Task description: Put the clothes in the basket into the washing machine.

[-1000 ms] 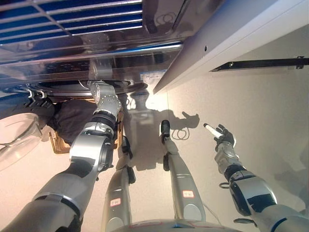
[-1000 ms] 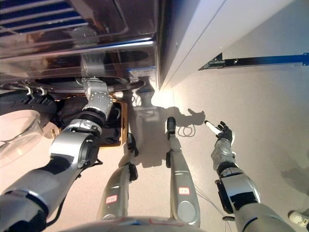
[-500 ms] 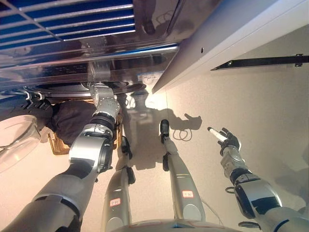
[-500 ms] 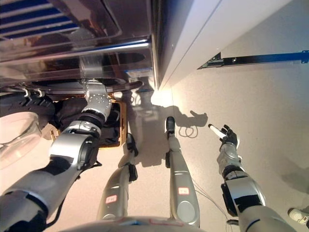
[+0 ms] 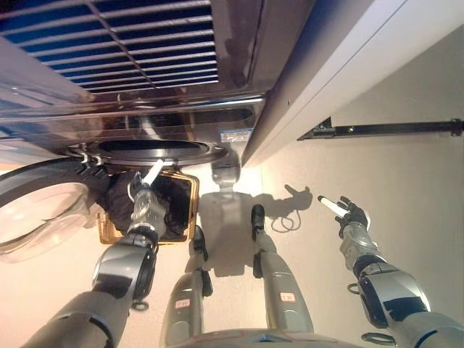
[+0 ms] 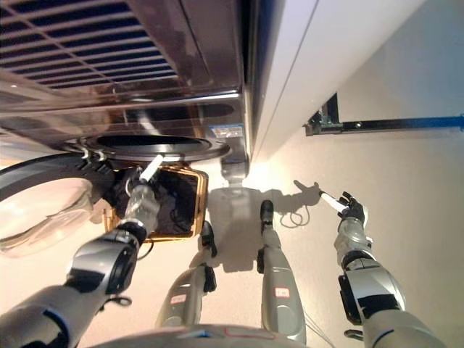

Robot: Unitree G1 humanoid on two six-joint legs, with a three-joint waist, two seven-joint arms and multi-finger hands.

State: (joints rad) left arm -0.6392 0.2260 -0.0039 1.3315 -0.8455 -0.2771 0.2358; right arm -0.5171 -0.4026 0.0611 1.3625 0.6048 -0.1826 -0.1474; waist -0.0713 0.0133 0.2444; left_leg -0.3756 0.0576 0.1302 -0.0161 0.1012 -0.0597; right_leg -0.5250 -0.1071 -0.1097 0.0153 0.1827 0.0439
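The washing machine's round drum opening (image 5: pixel 152 148) shows as a dark oval at the upper left. Its glass door (image 5: pixel 43 210) hangs open to the left. Below the opening stands a brown wicker basket (image 5: pixel 193 199) with dark clothes (image 5: pixel 174 206) in it. My left hand (image 5: pixel 145 197) is over the basket's left part, just below the drum rim. One white-tipped finger points straight up at the opening, and the hand holds nothing that I can see. My right hand (image 5: pixel 349 216) is open with fingers spread, over the bare floor far to the right.
A white cabinet side (image 5: pixel 348 65) stands right of the machine. A dark rail (image 5: pixel 391 129) runs out to the right from it, across the floor. The open door takes up the room to the left of the basket.
My left hand has drawn back from the drum opening to above the basket. The whole view has shifted with the camera. My right hand has hardly moved.
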